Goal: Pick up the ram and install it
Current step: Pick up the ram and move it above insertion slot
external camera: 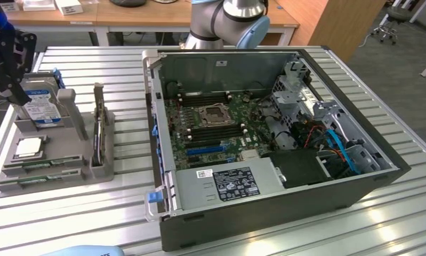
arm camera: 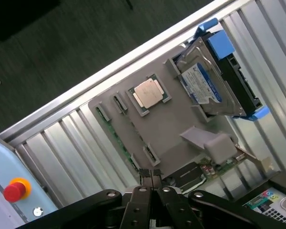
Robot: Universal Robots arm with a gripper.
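Silver-blue arm (external camera: 231, 15); black, seemingly bolted end effector (arm camera: 150, 174).

No legible text; hard drive (external camera: 43, 105), power supply (external camera: 231, 184) labels unreadable.

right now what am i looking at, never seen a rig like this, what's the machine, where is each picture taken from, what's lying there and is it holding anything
The machine is a robot arm, and its gripper is the two-fingered claw at its end. One picture comes from a camera standing off the arm. The other comes from a camera on the arm's wrist, looking down past the claw.

On the slatted metal table stands an open computer case with its motherboard exposed. Beside the case, toward the exterior view's left, a grey parts tray carries a hard drive, a processor chip and the ram, which is the green sticks lying in slots.

The gripper is shut and hangs above the tray. I see nothing held in it.
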